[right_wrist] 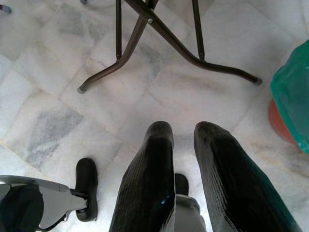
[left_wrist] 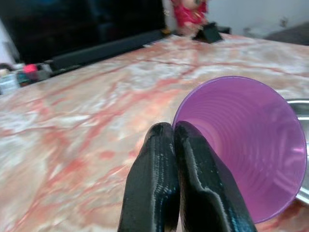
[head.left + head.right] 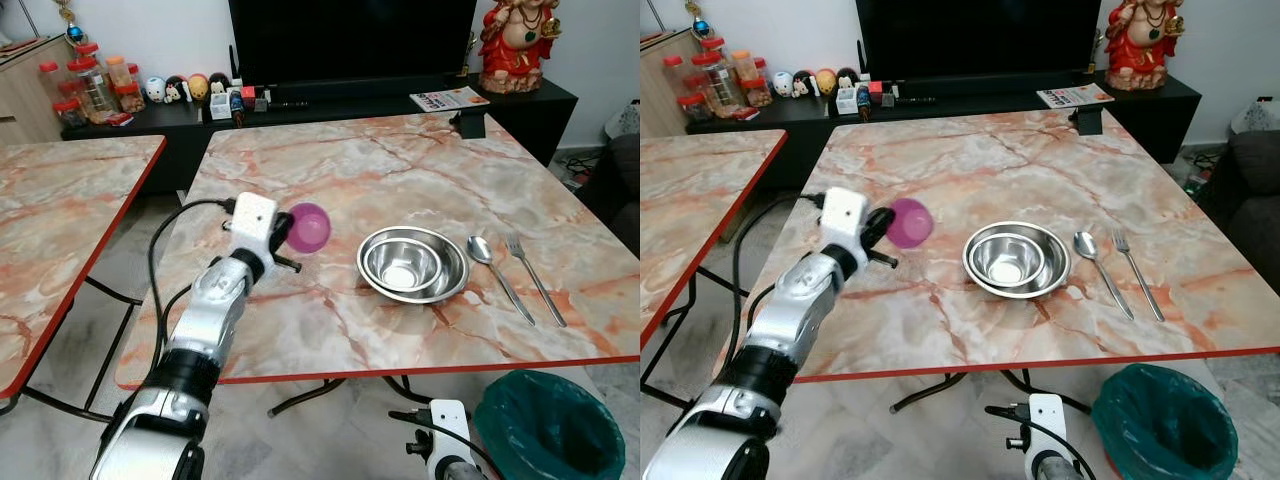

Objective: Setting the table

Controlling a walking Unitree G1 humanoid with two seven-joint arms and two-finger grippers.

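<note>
Marble-pattern table [image 3: 400, 170] with red edge, second similar table [image 3: 60, 200] to the robot's left, dark TV unit behind. On the main table: two nested steel bowls [image 3: 413, 264], spoon [image 3: 497, 272] just right of them, fork [image 3: 534, 278] right of the spoon, all apart from each other. Green-lined bin [image 3: 548, 425] on the floor near the right corner.

Left gripper [image 2: 175, 140] is out over the table left of the bowls, fingers pressed together pinching the rim of a purple plastic cup [image 3: 309, 227]. Cup is held above the surface, tipped sideways with its mouth toward the wrist camera, close beside the bowls but not touching them.

Right gripper [image 1: 183, 140] hangs idle below table height over the tiled floor, fingers slightly parted, nothing between them.

Cup looks thin, light, flexible, ribbed wall; probably deforms if squeezed hard and could slip or swing from a one-wall rim pinch. Rim pinch is a reasonable hold; needs righting before it goes down
</note>
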